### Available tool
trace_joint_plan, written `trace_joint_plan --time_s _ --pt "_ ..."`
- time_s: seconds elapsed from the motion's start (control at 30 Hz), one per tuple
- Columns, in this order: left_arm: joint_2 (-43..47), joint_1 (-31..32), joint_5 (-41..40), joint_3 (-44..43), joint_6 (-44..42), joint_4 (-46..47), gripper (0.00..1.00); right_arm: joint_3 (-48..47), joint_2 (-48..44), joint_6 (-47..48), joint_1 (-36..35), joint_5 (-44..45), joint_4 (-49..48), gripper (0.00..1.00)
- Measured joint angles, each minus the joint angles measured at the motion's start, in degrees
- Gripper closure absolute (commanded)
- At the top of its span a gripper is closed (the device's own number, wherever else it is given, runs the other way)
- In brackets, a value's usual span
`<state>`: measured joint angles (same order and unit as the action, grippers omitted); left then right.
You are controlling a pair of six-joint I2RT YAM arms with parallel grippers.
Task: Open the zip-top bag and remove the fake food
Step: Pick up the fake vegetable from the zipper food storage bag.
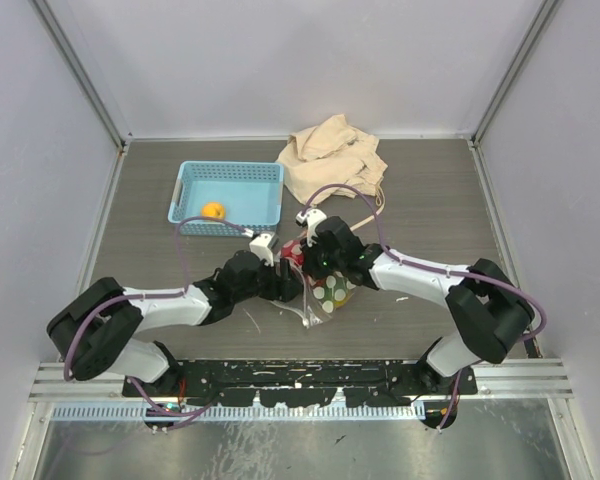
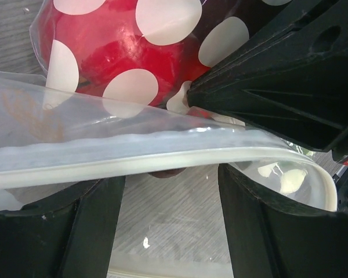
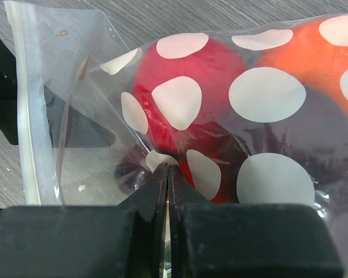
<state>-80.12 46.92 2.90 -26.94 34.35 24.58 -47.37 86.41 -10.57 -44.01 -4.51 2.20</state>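
**Zip-top bag (image 1: 327, 290) pinched by the right claw (image 3: 168, 174), left claw (image 2: 168, 176) open at its zip edge**

The right claw has its two fingers pressed together. A fold of the clear, white-dotted plastic is nipped between their tips. The pinch sits low on the bag's side wall, just under a red piece (image 3: 185, 75) of the fake food.

The left claw has its fingers well apart. The bag's white zip strip (image 2: 162, 155) runs across in front of both fingers, and bare tabletop (image 1: 430, 200) shows through the gap between them. I cannot tell whether either finger touches the strip. In the left wrist view the right claw's black fingers come in from the upper right, and their tips meet the plastic just above the strip.

Inside the zip-top bag, an orange piece (image 3: 313, 46) lies beside the red one. A dark maroon piece (image 3: 290, 127) sits below the orange, pressed against the dotted film. I cannot tell whether the zip is parted.

Seen from above, the bag lies on the tabletop near the front, roughly in the middle. The two claws meet over it, the left one at its left side and the right one reaching in from the upper right.

Behind and to the left stands a light blue basket (image 1: 230, 167) with one orange fruit (image 1: 213, 211) in it. A crumpled beige cloth bag (image 1: 330, 160) lies just beside the basket's right end, at the back of the tabletop.
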Motion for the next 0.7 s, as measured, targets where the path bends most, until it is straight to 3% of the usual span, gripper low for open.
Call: trace_joint_plan --time_s 0.7 --pt "-6.19 -0.15 1.22 -2.62 3.45 -1.2 0.3 0.83 3.67 0.37 0.0 -4.57 -0.85 0.97"
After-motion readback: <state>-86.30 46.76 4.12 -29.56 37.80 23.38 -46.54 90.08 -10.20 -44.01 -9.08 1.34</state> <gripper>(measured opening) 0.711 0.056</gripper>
